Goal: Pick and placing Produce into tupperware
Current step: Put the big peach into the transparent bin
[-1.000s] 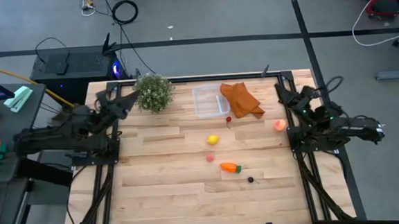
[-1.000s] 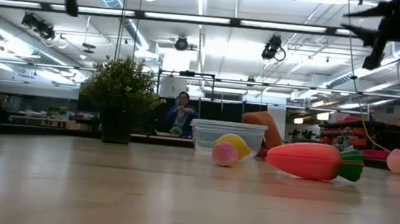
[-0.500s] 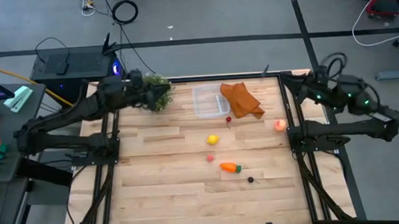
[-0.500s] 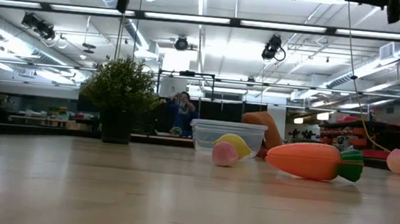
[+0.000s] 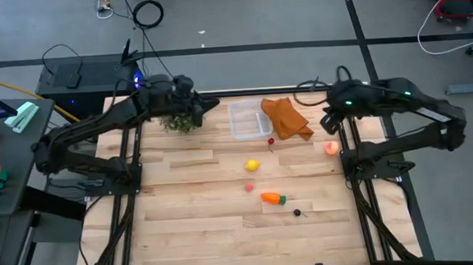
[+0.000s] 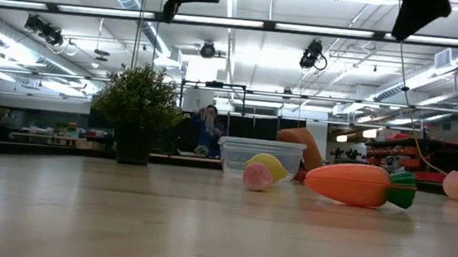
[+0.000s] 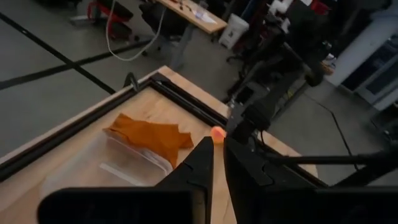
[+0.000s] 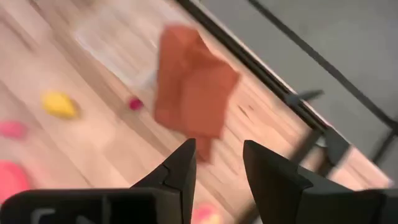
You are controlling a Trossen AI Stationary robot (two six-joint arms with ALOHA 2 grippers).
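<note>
The clear tupperware [image 5: 248, 119] stands at the far middle of the table, an orange cloth [image 5: 285, 118] against its right side. On the wood lie a yellow lemon [image 5: 252, 165], a small pink fruit [image 5: 249, 186], an orange carrot [image 5: 272, 198], a dark berry [image 5: 297, 213], a pink-red fruit [image 5: 331, 148] and a tiny red piece [image 5: 271, 141]. My left gripper [image 5: 208, 104] hangs high beside the bushy plant [image 5: 178, 115], its fingers [image 7: 205, 155] together and empty. My right gripper [image 5: 325, 123] is open and empty, high above the table right of the cloth.
A potted green plant [image 6: 138, 104] stands at the far left of the table, under my left arm. The table has a dark metal frame [image 5: 346, 175] along its sides. A person [image 6: 208, 131] shows in the room far behind the table.
Both arms have risen from their folded rest at the table's sides. My left gripper has swung toward the table's right, over the plant. My right gripper has turned about its wrist, without moving across the table. The produce and tupperware have stayed put.
</note>
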